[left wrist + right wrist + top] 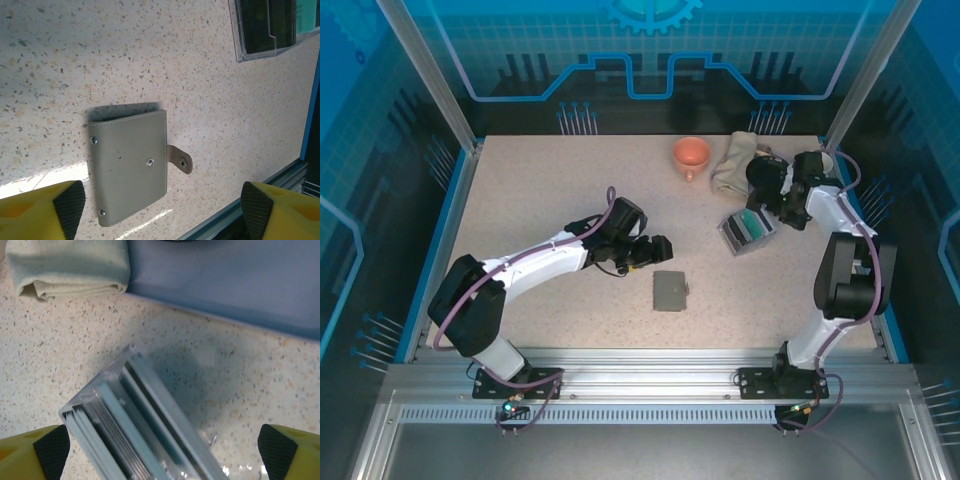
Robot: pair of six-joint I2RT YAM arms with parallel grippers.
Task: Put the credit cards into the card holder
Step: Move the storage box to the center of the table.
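The credit cards (112, 437) stood on edge, packed close in the slots of a clear plastic stand (150, 382), on the right side of the table (540, 190). I could see a teal one and dark ones. They looked light, thin and stiff, with smooth faces that would probably slip, so I think the best hold was across the flat faces near the free upper edge, one card at a time.

The right gripper (162, 449) hung just over the stand with its fingers spread wide and held nothing. A folded pale cloth (65, 265) lay just behind.

The grey card holder (130, 165) lay flat near the middle of the table, folded, its snap tab (179, 159) undone. The left gripper (163, 205) hovered over it, also spread wide and empty.
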